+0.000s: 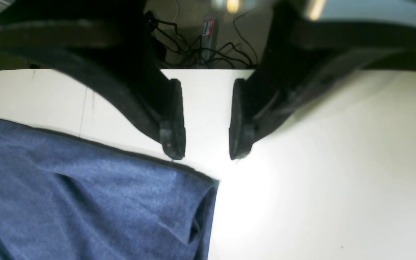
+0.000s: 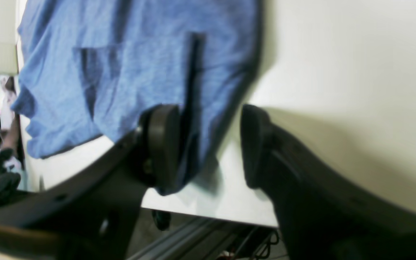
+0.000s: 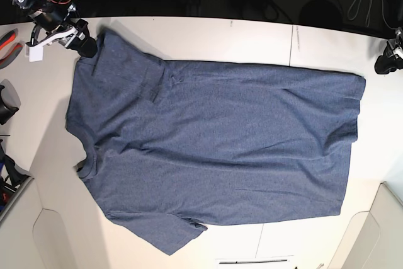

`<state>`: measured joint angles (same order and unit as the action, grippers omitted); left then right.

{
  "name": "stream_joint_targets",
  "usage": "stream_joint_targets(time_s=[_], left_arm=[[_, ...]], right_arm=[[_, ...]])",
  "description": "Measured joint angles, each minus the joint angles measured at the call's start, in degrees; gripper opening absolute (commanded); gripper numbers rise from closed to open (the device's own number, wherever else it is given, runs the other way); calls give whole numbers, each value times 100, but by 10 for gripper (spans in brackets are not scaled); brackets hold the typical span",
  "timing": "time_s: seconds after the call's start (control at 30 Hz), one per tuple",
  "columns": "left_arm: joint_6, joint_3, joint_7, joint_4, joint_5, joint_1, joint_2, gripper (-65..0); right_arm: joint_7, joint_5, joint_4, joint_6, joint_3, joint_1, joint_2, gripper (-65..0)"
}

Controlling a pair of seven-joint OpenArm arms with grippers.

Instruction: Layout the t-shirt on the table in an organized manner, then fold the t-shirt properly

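the navy t-shirt (image 3: 214,149) lies spread flat on the white table (image 3: 252,39). the left gripper (image 1: 206,155) hangs open just beyond its hem corner, over bare tabletop. the right gripper (image 2: 208,144) is open, 1 finger apparently touching the sleeve edge.

We see an off-white surface (image 3: 252,36) with a thin dark seam crossing it. Directly on it lies the t-shirt (image 3: 214,149), spread nearly flat with plain blue side up, collar toward the base view's left, hem toward its right, faint wrinkles throughout.
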<state>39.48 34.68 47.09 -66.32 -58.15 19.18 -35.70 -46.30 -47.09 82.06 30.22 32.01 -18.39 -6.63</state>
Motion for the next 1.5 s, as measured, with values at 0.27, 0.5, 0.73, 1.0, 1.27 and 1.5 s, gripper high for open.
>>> stream_joint_targets(time_s=[0.27, 0.5, 0.73, 1.0, 1.27, 1.5], left_arm=[[0, 0, -2, 0, 2, 0, 0, -409], [0, 0, 0, 0, 2, 0, 0, -409], [-2, 0, 0, 0, 2, 0, 0, -409], [-59, 0, 0, 0, -2, -2, 31, -408], [-20, 0, -590, 0, 450, -15, 634, -332], [-24, 2, -907, 179, 1165, -509, 664, -332]], right_arm=[[68, 103, 11, 0, -284, 15, 61, -421], [33, 190, 4, -46, -284, 11, 61, -597], [63, 188, 4, -46, -284, 11, 61, -619], [63, 188, 4, -68, -284, 9, 61, -650], [61, 57, 4, -44, -284, 2, 61, -650], [59, 42, 0, -42, -284, 127, 63, -650]])
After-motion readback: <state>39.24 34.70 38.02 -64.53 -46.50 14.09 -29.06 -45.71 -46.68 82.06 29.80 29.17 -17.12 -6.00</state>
